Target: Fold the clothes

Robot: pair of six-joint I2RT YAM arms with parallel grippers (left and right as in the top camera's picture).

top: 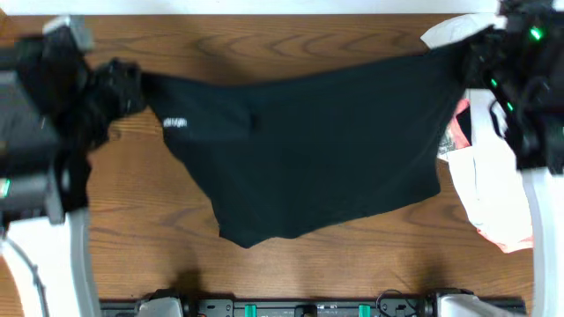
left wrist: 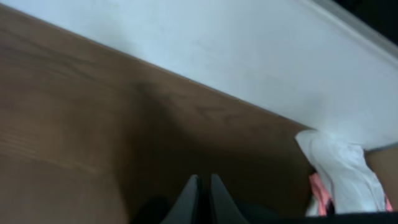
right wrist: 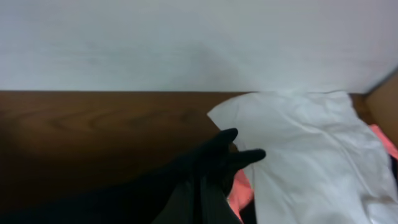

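Note:
The clothes, one black garment with a tiny white logo, are stretched wide across the wooden table between both grippers. My left gripper pinches the garment's left end near the table's far left. In the left wrist view its fingers are pressed together with dark cloth at their base. My right gripper holds the right end at the far right. In the right wrist view the black fabric pokes out past the shut gripper. The garment's lower edge sags toward the front.
A large white garment lies at the right edge with a coral-pink garment under it, close to my right gripper. A white wall runs along the table's far side. Arm bases stand at the front edge.

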